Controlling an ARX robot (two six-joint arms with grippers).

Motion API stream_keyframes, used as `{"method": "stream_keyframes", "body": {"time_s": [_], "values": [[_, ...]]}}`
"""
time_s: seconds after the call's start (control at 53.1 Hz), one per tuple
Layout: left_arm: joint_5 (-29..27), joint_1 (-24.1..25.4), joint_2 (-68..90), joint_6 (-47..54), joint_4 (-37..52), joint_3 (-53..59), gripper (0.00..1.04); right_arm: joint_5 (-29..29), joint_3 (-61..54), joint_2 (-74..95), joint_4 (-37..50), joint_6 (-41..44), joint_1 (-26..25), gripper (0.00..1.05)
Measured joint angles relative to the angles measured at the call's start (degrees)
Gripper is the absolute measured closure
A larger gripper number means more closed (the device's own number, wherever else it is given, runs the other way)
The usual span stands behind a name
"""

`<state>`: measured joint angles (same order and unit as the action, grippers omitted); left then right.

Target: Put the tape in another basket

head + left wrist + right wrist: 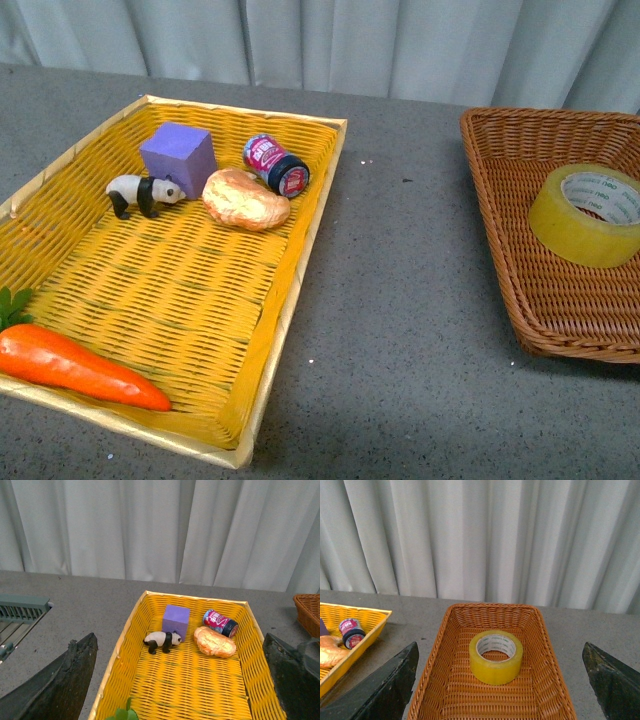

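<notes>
Currently we see the tape (587, 213) flat inside the brown basket (520, 260), well right of the yellow tray (300, 270). Both our grippers (180, 680) (500, 680) are spread wide, holding nothing.

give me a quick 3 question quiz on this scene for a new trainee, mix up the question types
1. True or false: the tape lies in the brown wicker basket, alone.
2. Multiple choice: what lies at the near edge of the yellow tray in the front view? A) the panda figure B) the carrot C) the purple block
3. Fill in: in the wrist views, both the left gripper and the right gripper are ____, holding nothing.

Key: 1 true; 2 B; 3 open
</notes>
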<state>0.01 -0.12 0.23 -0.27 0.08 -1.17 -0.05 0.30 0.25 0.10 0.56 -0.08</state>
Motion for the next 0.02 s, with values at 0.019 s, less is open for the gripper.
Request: {"method": "stream_keyframes", "body": {"time_s": [0.019], "values": [[0.0, 0.0, 0.0, 0.0, 0.0, 0.0, 0.07, -0.02, 0.0, 0.0, 0.0, 0.0, 0.0, 0.09]]}}
